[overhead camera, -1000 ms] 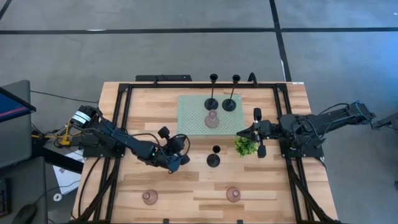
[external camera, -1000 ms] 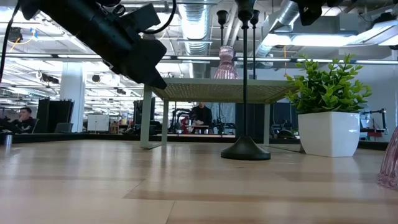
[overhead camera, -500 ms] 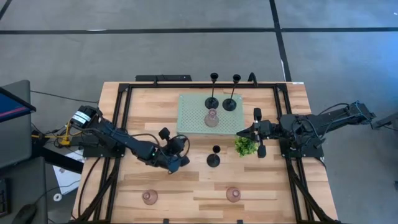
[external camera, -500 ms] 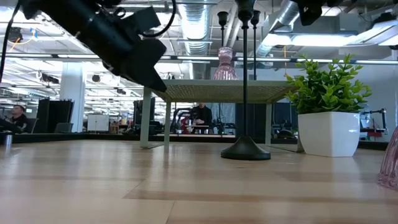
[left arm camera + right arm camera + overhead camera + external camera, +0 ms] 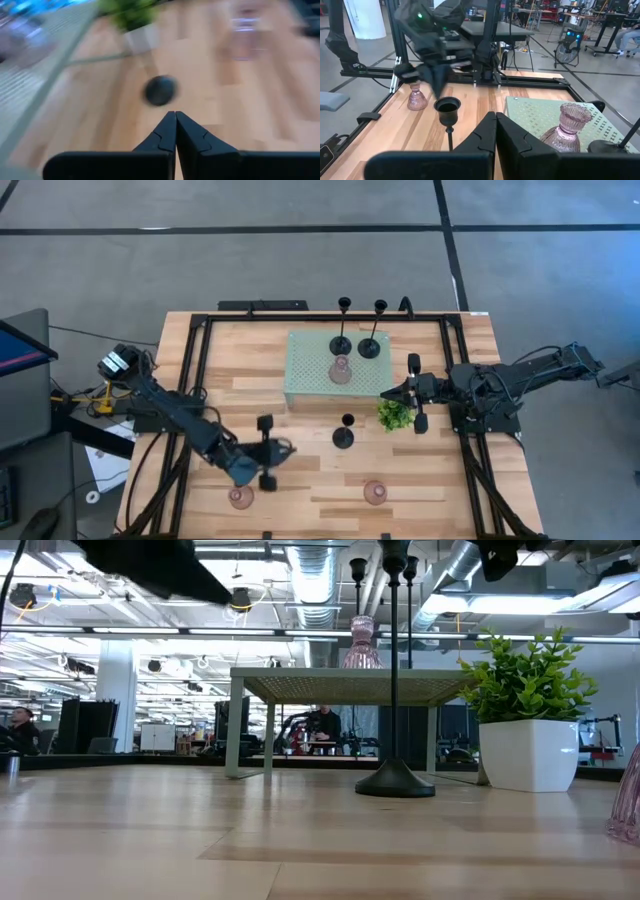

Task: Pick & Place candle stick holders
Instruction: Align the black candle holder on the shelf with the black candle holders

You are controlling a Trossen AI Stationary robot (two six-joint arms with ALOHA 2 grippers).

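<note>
Two black holders (image 5: 341, 345) (image 5: 369, 348) and one pinkish holder (image 5: 341, 372) stand on the pale green tray (image 5: 305, 365). A third black holder (image 5: 343, 436) stands on its round base on the table, also in the low view (image 5: 395, 780). Two pinkish holders (image 5: 240, 498) (image 5: 375, 493) stand near the near edge. My left gripper (image 5: 283, 448) is shut and empty, above the table, left of the black holder and just beyond the left pinkish one. My right gripper (image 5: 388, 393) is shut and empty, beside the tray's right near corner.
A small green plant in a white pot (image 5: 396, 415) stands just right of the lone black holder, under my right gripper's fingers. The tray stands raised on legs (image 5: 238, 725). Bare wood lies between the two near pinkish holders. People sit in the room beyond the table.
My left gripper has swung from beside the tray's near left corner toward the table's near edge and a little left, and has risen out of the low view's middle. It has stayed shut. No holder has moved.
</note>
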